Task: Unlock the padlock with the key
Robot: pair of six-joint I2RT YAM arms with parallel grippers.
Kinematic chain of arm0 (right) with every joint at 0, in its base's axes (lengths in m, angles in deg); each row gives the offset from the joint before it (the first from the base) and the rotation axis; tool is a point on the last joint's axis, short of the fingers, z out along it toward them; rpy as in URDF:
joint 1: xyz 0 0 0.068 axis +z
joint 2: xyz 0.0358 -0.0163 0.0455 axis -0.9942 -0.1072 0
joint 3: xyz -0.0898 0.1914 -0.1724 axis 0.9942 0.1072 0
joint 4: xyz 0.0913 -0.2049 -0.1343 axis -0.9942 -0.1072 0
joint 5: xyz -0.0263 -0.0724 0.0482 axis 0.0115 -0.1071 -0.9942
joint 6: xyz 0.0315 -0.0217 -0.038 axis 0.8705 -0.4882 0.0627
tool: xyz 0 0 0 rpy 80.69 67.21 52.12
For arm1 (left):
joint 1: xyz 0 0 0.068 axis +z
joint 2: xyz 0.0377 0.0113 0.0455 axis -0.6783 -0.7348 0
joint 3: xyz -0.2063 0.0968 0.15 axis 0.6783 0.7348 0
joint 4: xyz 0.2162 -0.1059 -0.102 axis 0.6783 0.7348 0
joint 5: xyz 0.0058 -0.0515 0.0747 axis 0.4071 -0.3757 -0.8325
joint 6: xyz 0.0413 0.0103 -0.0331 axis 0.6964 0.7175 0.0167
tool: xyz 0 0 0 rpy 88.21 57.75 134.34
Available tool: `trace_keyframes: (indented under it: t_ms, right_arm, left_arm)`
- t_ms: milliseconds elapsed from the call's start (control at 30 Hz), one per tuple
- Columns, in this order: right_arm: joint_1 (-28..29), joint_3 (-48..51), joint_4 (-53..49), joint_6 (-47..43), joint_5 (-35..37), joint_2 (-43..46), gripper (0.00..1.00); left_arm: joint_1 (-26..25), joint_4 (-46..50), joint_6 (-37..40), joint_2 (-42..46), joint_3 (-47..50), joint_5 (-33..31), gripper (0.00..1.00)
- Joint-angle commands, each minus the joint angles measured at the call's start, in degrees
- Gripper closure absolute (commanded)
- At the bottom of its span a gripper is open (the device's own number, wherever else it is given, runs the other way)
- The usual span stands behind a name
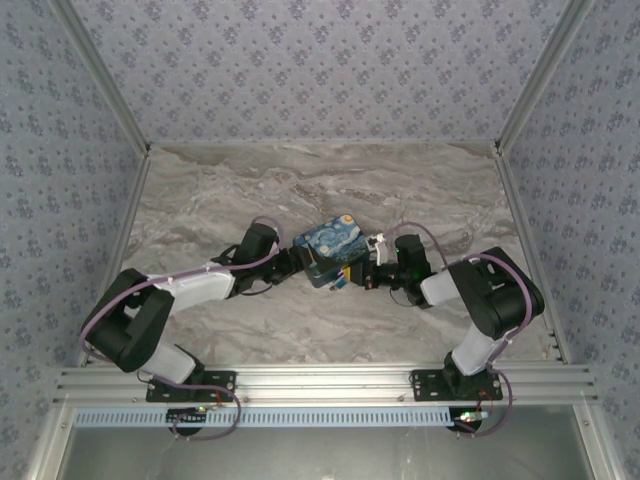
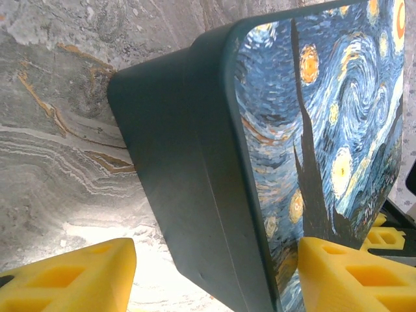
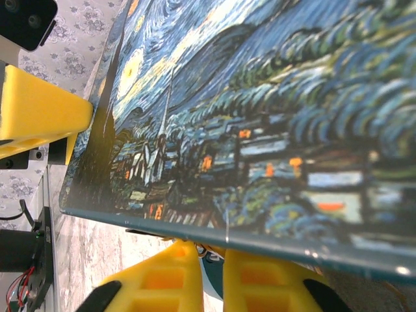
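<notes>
Because the padlock (image 3: pixel 212 276) is tiny, hard and light, glimpsed as a pale teal sliver under the near edge of the painted box (image 1: pixel 325 245), it will likely swing and twist on its thin shackle. I would pinch its flat body rather than the shackle. The right gripper (image 1: pixel 362 272) has its yellow fingers (image 3: pixel 162 279) nearly together either side of that sliver, though whether they truly pinch it I cannot tell. The left gripper (image 2: pixel 218 260) stands open astride the box's dark wall on the marble table (image 1: pixel 430 190), one finger at the lid, the other apart.
</notes>
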Motion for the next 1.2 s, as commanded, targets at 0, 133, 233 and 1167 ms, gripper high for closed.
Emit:
trace_keyframes:
  t_ms: [0, 133, 233, 1167]
  right_arm:
    - [0.77, -0.3, 1.62, -0.79, -0.46, 0.08, 0.91]
    - [0.77, -0.18, 1.78, -0.54, 0.0, 0.15, 0.95]
    - [0.77, -0.18, 1.88, -0.26, 0.51, 0.29, 0.99]
    - [-2.26, 4.8, -3.07, 1.57, 8.76, 12.37, 1.0]
  left_arm:
    - [0.16, 8.53, 0.92, -1.1, 2.06, -2.68, 0.34]
    - [0.17, 8.45, 0.75, -0.97, 2.29, -2.8, 0.34]
    - [0.11, 8.36, 0.65, -0.71, 2.56, -2.96, 0.34]
    - [0.17, 9.25, 0.54, 0.75, 3.67, -4.81, 0.34]
